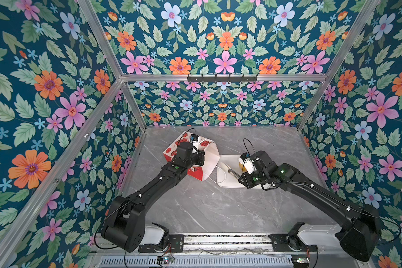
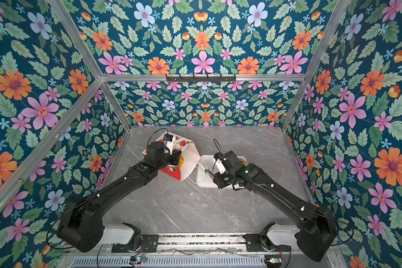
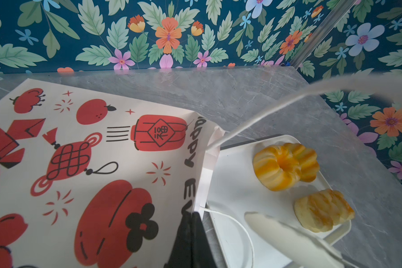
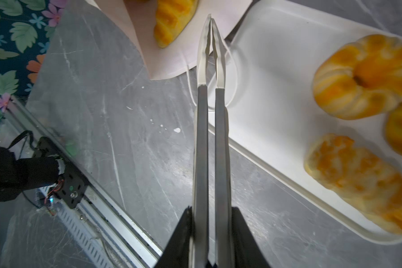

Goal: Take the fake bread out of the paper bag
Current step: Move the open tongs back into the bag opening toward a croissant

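Observation:
The paper bag (image 1: 208,160) (image 3: 102,162) lies on its side, its mouth facing the white tray (image 1: 223,182) (image 4: 276,58). My left gripper (image 3: 193,222) is shut on the bag's rim by the mouth. At least two fake breads lie inside the bag. On the tray rest a ring doughnut (image 3: 276,169) (image 4: 362,76), a roll (image 3: 308,160) behind it and a plaited loaf (image 3: 323,211) (image 4: 357,181). My right gripper (image 4: 211,208) (image 1: 241,178) is shut on metal tongs (image 4: 210,116). Their white tips (image 4: 210,27) are almost together and empty at the bag's mouth.
The bag's white cord handle (image 4: 234,88) trails over the tray's near corner, and another cord (image 3: 265,111) arches above it. The grey marble table (image 1: 207,208) is walled in by floral panels. A metal rail (image 4: 102,208) runs along the front edge.

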Tool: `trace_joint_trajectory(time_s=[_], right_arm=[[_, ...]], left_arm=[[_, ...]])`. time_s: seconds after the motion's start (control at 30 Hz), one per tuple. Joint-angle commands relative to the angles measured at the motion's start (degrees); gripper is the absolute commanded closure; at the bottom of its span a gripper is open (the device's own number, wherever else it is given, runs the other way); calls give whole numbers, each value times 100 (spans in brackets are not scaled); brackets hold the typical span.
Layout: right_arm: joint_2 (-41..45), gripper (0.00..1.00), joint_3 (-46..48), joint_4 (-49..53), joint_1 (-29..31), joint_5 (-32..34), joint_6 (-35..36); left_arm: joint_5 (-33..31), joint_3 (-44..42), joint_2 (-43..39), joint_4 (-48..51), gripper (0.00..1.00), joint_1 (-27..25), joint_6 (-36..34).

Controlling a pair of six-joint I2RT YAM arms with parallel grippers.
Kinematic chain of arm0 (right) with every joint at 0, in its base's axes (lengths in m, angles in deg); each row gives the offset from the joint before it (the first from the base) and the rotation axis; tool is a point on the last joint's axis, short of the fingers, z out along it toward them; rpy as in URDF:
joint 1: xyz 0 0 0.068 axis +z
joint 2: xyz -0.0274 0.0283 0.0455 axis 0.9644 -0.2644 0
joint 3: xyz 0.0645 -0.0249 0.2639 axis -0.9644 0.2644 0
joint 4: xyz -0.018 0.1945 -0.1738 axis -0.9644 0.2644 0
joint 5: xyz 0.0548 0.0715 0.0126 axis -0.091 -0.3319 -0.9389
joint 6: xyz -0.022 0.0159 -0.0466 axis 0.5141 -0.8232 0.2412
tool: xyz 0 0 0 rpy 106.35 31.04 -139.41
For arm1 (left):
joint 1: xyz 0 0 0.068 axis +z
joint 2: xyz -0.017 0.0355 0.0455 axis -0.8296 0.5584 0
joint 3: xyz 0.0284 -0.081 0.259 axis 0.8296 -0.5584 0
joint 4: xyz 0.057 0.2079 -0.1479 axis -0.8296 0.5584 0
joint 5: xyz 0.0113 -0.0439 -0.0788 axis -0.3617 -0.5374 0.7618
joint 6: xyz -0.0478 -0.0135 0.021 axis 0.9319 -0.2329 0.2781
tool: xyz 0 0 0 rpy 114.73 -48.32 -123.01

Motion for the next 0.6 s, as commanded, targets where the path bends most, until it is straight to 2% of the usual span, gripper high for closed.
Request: trace_joint_trajectory(time_s=[0.0, 0.27, 0.57], right_arm=[[-195, 70, 29, -936, 40, -375, -274], [-1055, 65, -72, -2146, 93, -929, -618], [-1697, 64, -404, -2263, 84, -711, -635]], left_arm=[[92, 183, 48, 159, 100, 0, -199], [30, 731, 234, 913, 100, -7, -536], [171, 804, 262, 1082, 100, -33, -475]])
